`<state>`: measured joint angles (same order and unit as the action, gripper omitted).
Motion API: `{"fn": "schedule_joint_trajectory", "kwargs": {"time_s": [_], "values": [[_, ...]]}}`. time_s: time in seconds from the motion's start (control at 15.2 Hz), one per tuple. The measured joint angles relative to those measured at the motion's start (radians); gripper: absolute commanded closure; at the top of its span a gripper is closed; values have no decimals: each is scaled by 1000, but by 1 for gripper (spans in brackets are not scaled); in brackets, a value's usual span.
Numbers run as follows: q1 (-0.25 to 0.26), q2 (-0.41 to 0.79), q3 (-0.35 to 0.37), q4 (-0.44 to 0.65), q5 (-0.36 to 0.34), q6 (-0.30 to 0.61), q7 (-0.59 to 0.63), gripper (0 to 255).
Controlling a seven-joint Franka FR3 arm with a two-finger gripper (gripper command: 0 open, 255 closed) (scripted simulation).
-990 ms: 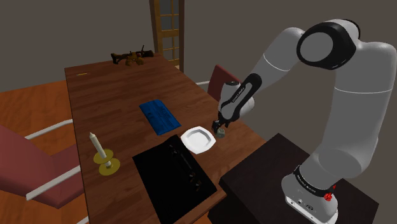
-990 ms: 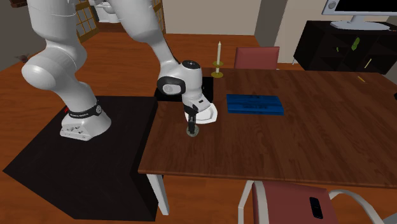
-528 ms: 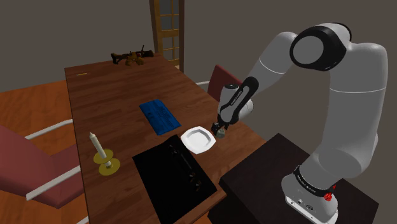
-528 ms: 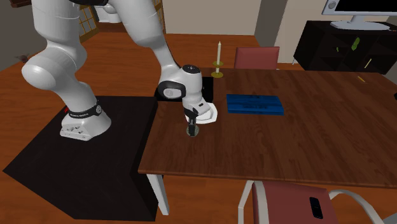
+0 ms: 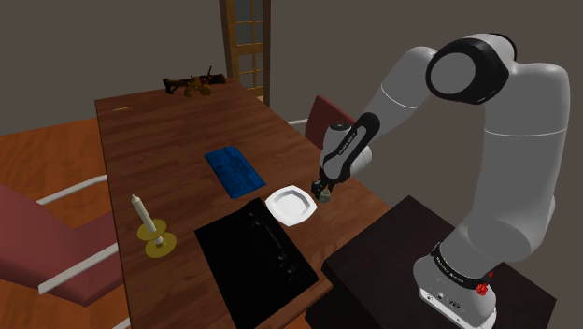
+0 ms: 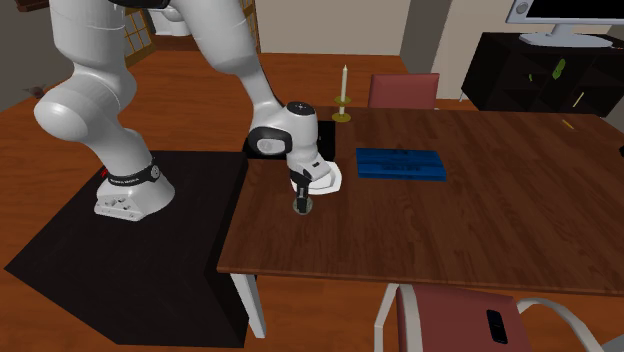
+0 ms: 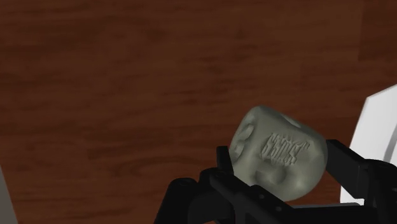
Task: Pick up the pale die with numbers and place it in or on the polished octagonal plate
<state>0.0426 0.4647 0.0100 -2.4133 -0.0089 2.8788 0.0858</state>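
Wooden tabletop [image 7: 127, 76] beneath tool [image 6: 301, 199], pale grey die [image 7: 277, 153] tight between its fingers [image 7: 356, 170], embossing illegible.

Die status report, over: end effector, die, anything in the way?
End effector shut on pale die. Die clasped just beside white plate, not yet on it. Nothing seen between them.

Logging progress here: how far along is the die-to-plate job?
Done: the grasp; the gripper is shut on the pale grey die, clasped between its fingers. In hand: the transfer, with the die over bare table wood beside the white plate, not above it. Left: shift over the plate and release.
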Motion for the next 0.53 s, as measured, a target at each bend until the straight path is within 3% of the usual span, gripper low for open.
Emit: {"fn": "schedule_joint_trajectory", "kwargs": {"time_s": [0.53], "values": [[0,-19,0,-8,0,-12,0,255]]}}
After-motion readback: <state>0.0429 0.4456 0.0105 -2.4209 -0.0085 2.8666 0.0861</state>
